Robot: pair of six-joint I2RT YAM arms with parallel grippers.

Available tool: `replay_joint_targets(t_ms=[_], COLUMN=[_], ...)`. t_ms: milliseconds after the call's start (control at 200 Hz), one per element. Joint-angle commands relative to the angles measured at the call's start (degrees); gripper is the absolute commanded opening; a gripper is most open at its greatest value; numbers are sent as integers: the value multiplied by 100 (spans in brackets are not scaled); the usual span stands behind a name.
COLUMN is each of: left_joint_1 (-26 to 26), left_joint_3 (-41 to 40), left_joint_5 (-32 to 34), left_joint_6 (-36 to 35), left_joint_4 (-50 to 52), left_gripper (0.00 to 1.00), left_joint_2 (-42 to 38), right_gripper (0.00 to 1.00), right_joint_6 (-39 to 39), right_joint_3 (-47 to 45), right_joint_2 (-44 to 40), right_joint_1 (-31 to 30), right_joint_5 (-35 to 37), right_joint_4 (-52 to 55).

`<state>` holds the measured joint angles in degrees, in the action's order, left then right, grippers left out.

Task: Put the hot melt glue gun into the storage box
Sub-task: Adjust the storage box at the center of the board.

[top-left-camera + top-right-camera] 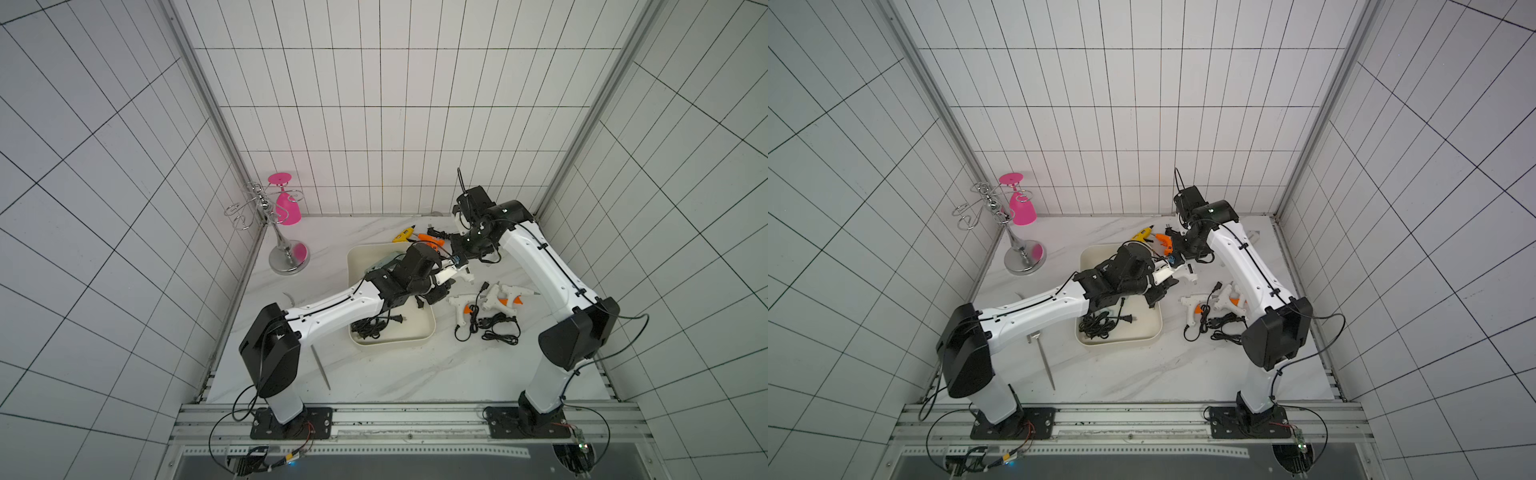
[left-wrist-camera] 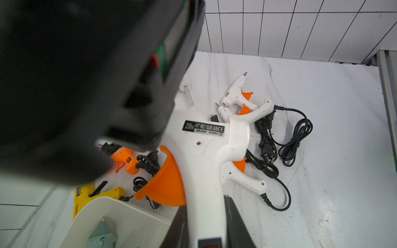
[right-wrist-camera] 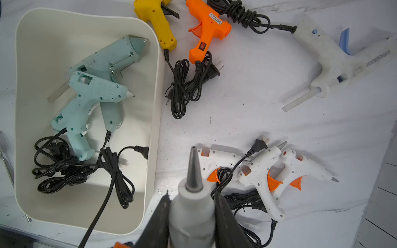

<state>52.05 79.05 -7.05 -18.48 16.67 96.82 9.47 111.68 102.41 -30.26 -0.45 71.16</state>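
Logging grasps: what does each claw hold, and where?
Both grip one white glue gun: right claw just behind the nozzle, left claw on its handle.

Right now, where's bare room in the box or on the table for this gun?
Box: far-left corner bare, and the near strip past the cords. Table: wide bare front between box and rail. Crowded: teal guns mid-box; white guns right of box; yellow gun, orange gun behind it.

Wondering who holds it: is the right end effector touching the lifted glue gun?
Touching. Right wrist view: the right end effector clamps the lifted glue gun from both sides.
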Motion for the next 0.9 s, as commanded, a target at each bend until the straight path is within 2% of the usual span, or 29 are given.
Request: replay_joint_targets(t_ms=[0,125,155,190,285,390,475,684,784,894], left_joint_1=[69,68,64,62,51,51,-3,-668,-1061,-1157], left_joint_3=[60,63,61,84,327,718,879,1150,1014,751], left_joint_5=[-318,-286,-271,-314,-437,-227,361,1729,1922,2158], left_joint_6=[32,236,321,393,612,880,1162,2453,3138,3264], left_joint_4=[-8,198,236,313,620,982,1124,1614,1531,985], left_gripper=[11,10,10,10,10,10,10,10,9,8], left_joint_2=[-414,-749,-834,-918,-1062,-1175,-1285,-1091,-805,-406], right_gripper=[36,52,60,62,81,82,85,84,84,84], right_joint_6=[11,233,279,290,331,344,404,602,733,782], right_joint_3=[340,-156,-310,-441,-753,-1139,-1460,-2126,-2356,-2608], right_joint_2=[-206,-891,-1081,-1309,-1823,-2203,-2378,-2307,-2217,-2184], right_joint_1=[287,968,1114,1218,1336,1554,1768,1892,1890,1892], right_joint_5=[-163,-535,-666,-756,-380,214,368,-217,-487,-670], right_joint_4=[8,-716,-941,-1167,-1545,-1727,-1801,-2018,-2131,-2230])
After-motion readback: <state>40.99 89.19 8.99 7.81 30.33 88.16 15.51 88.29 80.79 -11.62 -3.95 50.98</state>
